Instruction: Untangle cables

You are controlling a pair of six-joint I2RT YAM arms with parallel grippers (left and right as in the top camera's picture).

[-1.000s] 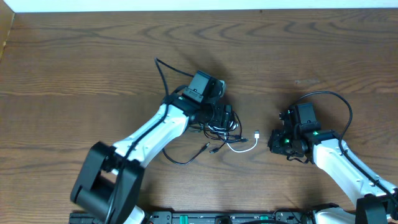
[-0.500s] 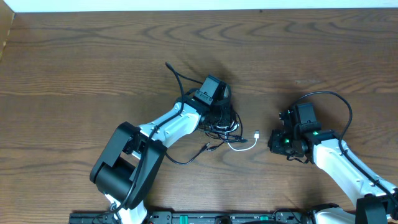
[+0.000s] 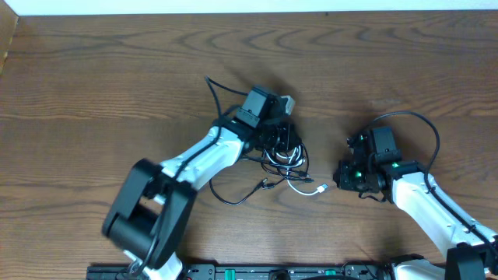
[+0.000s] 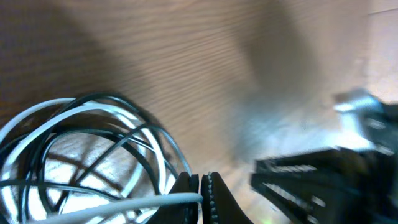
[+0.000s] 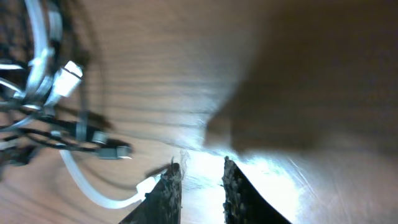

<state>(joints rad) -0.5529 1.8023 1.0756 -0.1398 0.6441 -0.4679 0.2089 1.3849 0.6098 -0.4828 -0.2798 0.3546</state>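
Your white cord (image 3: pixel 302 183) and black cord (image 3: pixel 233 201) lie tangled in a small heap of loops near the middle of the bench (image 3: pixel 93 78), right under the left arm's wrist. From the heap the white cord trails toward the right arm and ends in its white plug (image 3: pixel 321 187). The black cord swings out the other way in a loose loop, with its black plug (image 3: pixel 264 185) lying just beside the heap. Your left fingers (image 4: pixel 200 186) are pressed together on a strand of the white cord at the edge of the loops. Your right fingers (image 5: pixel 173 186) stand slightly apart, low over the bench, with only bare wood between them. The white plug lies just beside one of them, but you cannot tell whether it touches.
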